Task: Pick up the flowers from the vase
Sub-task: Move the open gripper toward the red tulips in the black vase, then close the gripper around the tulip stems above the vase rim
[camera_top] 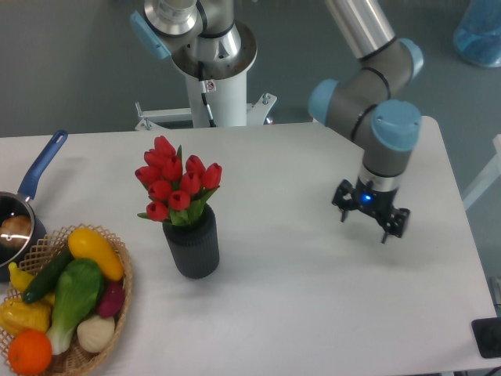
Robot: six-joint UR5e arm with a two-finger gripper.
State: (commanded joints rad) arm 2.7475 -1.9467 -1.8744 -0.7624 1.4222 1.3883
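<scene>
1. We see our gripper (pixel 365 222) hanging just over the white table (pixel 313 313), fingers spread, holding nothing.
2. Well to its left in the picture stand the red tulips (pixel 178 186), green-leaved, upright in the dark ribbed vase (pixel 190 249).
3. A wicker basket (pixel 117 301) of vegetables sits beyond.

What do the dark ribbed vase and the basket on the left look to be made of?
Dark grey ribbed cylinder vase: matte, no glare, fine vertical ribs; ceramic, rubber or knit cover, cannot tell. Tan wicker basket: woven natural fibre, open weave visible along the rim.
</scene>
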